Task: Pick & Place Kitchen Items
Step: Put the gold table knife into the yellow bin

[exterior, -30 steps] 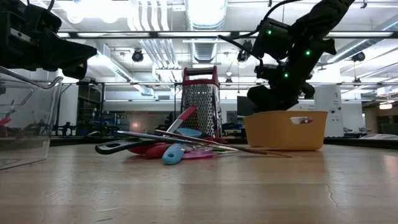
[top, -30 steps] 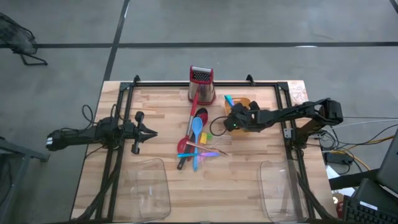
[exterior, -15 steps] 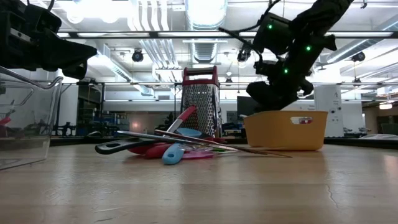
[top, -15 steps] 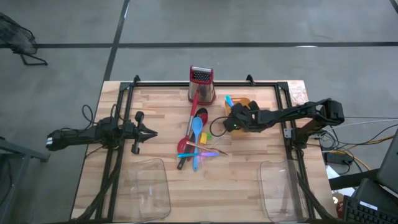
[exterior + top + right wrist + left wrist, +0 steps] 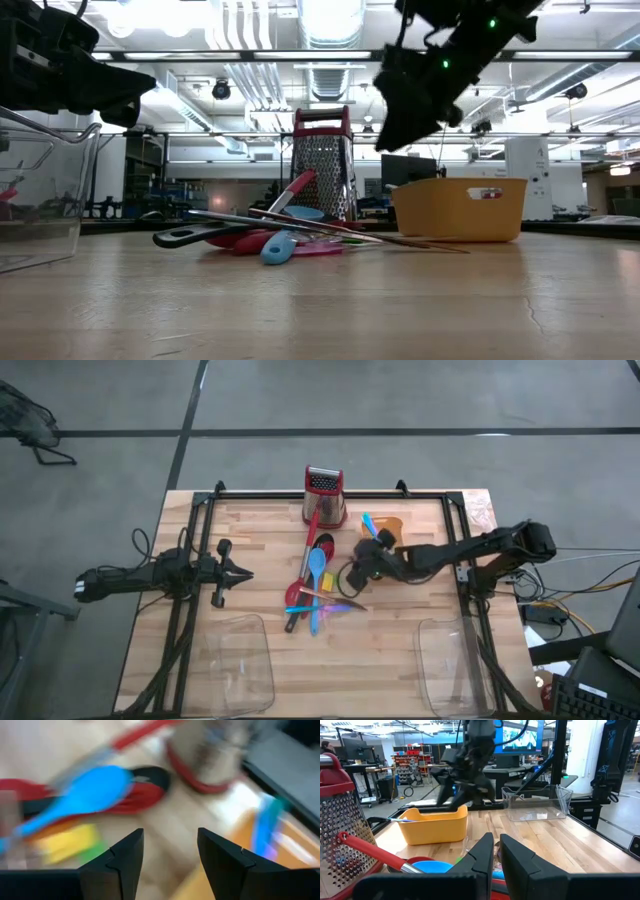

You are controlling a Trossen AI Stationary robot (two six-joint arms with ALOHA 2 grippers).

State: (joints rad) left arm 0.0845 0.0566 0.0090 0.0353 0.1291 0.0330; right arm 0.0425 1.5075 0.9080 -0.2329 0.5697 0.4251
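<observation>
- My right tool [image 5: 362, 562] hangs above the wooden surface [image 5: 260, 590] between the yellow plastic tub [image 5: 460, 208] and the heap of utensils, its dark fingers [image 5: 122, 862] spread apart with nothing between them.
- In the low view that right tool [image 5: 392, 128] sits well clear of the surface, higher than the tub's rim.
- A thin blue stick [image 5: 368, 521] leans out of the yellow plastic tub [image 5: 392, 524] at its far side.
- The heap lies near the middle of the surface: a blue plastic spoon [image 5: 316, 565], a red plastic spatula with a long red handle [image 5: 311, 530], a black ladle [image 5: 325, 544], and thin coloured sticks [image 5: 336, 603] crossing at the near end.
- A small yellow-green piece [image 5: 334, 578] lies beside the heap, just next to my right tool.
- The metal box grater with red trim [image 5: 324, 495] stands upright at the far edge, behind the heap.
- My left tool [image 5: 243, 573] waits out at the left side, well apart from the heap, fingers [image 5: 481, 854] pressed nearly together, carrying nothing.
- Two clear plastic trays [image 5: 240, 660] sit at the near edge, one at each side.
</observation>
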